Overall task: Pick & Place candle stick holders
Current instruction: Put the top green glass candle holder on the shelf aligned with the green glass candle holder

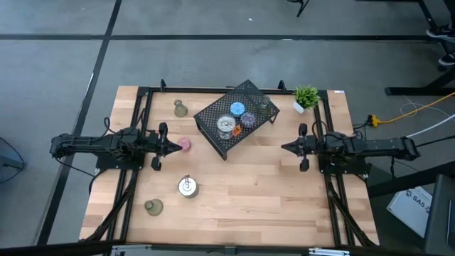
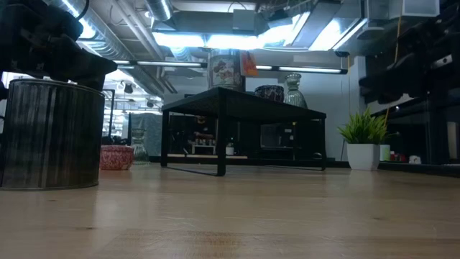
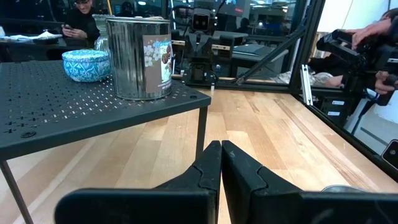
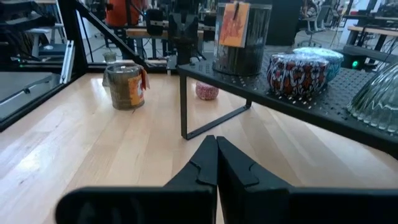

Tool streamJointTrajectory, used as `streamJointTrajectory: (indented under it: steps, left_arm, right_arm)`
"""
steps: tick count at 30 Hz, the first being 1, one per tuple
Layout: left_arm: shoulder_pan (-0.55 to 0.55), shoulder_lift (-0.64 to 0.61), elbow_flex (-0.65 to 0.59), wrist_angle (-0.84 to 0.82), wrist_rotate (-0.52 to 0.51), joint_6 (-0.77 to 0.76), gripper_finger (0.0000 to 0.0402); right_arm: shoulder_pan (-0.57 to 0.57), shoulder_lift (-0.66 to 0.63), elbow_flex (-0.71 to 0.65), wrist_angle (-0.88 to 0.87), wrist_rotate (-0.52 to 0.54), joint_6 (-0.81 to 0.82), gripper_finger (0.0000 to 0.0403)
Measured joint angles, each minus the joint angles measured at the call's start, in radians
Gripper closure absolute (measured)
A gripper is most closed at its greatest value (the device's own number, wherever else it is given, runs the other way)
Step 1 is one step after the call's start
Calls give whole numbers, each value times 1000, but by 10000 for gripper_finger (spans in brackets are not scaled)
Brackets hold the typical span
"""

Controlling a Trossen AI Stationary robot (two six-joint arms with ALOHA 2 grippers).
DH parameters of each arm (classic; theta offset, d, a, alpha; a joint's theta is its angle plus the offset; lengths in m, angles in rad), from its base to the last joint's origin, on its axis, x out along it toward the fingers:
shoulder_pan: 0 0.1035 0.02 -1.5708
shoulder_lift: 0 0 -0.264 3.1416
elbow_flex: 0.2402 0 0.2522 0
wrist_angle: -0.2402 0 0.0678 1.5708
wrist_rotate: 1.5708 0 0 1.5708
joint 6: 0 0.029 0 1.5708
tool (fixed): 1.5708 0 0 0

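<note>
Currently both claws are clenched empty: left gripper is well above the pink holder, not touching it.

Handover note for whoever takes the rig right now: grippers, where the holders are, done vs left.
Left gripper: shut, empty, at the table's left, well above the pink holder.
Right gripper: shut, empty, at the right.
On the black rack: a silver holder, a blue one, a purple one and a clear glass one.
On the table: the pink one, a silver holder, two olive-green ones.
Done: probably the four on the rack. Left: likely the four on the table.
</note>
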Motion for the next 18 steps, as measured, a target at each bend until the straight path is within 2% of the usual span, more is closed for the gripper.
streamJointTrajectory:
  steps: [18]
  left_arm:
    - [0,0,0,0,0,0,395]
  right_arm:
    - [0,-89,0,0,1,-3,403]
